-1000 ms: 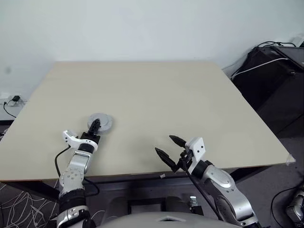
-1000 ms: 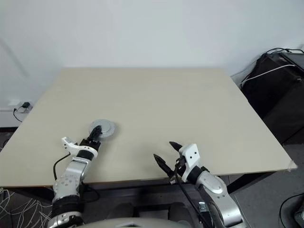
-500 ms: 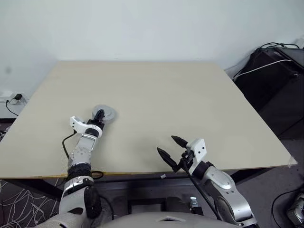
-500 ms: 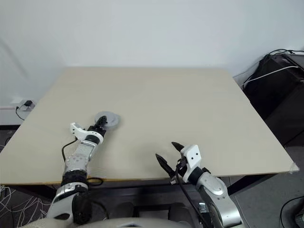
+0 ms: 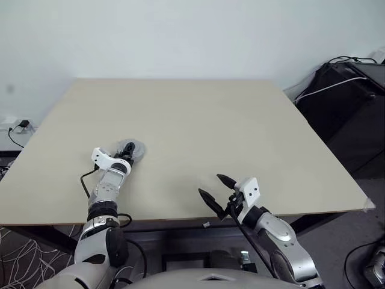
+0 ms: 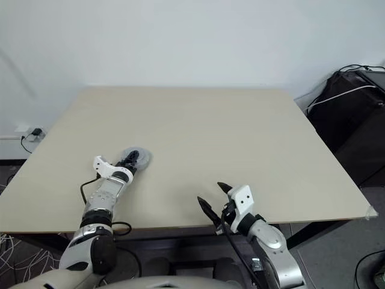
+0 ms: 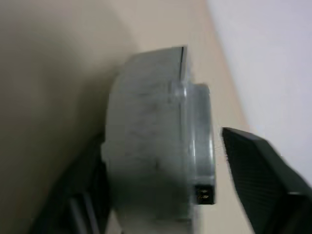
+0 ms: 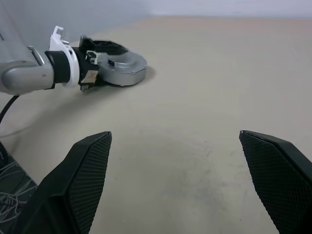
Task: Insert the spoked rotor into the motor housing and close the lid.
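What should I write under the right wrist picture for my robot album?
The open right gripper hovers over the table while the left gripper straddles the closed grey motor.

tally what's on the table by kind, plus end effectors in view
Grey round motor assembly, lid on top: 1
End effectors: 2, left end effector at the assembly, right end effector over the near table edge
Table: 1
Total: 4
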Robot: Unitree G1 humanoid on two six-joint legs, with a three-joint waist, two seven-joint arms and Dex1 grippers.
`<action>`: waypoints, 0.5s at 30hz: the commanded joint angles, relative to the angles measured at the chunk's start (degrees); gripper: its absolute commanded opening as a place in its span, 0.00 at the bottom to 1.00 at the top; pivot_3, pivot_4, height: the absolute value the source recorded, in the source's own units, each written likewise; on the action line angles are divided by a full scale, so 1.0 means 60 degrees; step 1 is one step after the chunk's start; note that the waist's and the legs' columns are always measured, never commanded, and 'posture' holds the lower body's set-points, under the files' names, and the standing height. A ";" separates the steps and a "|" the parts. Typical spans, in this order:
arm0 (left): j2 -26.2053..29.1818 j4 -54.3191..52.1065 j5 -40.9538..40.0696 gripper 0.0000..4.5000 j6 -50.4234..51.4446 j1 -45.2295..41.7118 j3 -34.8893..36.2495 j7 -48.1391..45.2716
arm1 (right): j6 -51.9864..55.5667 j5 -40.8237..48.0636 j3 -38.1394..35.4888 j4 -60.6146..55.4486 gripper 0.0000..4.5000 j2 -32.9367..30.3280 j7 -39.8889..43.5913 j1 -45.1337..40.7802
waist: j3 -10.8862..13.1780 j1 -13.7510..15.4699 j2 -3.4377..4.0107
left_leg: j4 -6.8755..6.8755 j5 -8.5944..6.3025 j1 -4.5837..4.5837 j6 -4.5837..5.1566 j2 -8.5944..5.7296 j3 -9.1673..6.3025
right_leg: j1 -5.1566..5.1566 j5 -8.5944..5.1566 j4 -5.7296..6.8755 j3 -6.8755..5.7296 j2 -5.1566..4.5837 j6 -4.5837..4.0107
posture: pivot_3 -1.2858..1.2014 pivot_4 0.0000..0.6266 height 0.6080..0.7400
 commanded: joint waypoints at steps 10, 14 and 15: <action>-0.0120 -0.1884 -0.0040 0.99 0.0967 0.1006 0.0038 0.0538 | 0.0049 -0.0023 -0.0147 -0.0041 1.00 0.0121 -0.0025 -0.0191 | -0.0040 -0.0129 0.0023 | -0.0005 -0.0001 -0.0001 0.0000 0.0005 0.0013 | -0.0010 0.0013 0.0003 0.0011 0.0000 -0.0022 | 0.52 0.00 1.00; -0.0389 -0.2856 -0.0218 0.99 0.1418 0.1526 0.0019 0.0819 | 0.0146 -0.0019 -0.0170 -0.0059 1.00 0.0146 -0.0045 -0.0220 | -0.0045 -0.0130 0.0025 | -0.0004 -0.0002 0.0000 -0.0001 0.0005 0.0013 | -0.0015 0.0013 0.0004 0.0015 0.0000 -0.0022 | 0.52 0.00 1.00; -0.0467 -0.3112 -0.0273 0.99 0.1525 0.1684 0.0019 0.0900 | 0.0174 -0.0017 -0.0176 -0.0064 1.00 0.0151 -0.0049 -0.0228 | -0.0049 -0.0137 0.0027 | -0.0004 -0.0002 0.0000 -0.0001 0.0005 0.0013 | -0.0015 0.0013 0.0004 0.0015 0.0000 -0.0022 | 0.52 0.00 1.00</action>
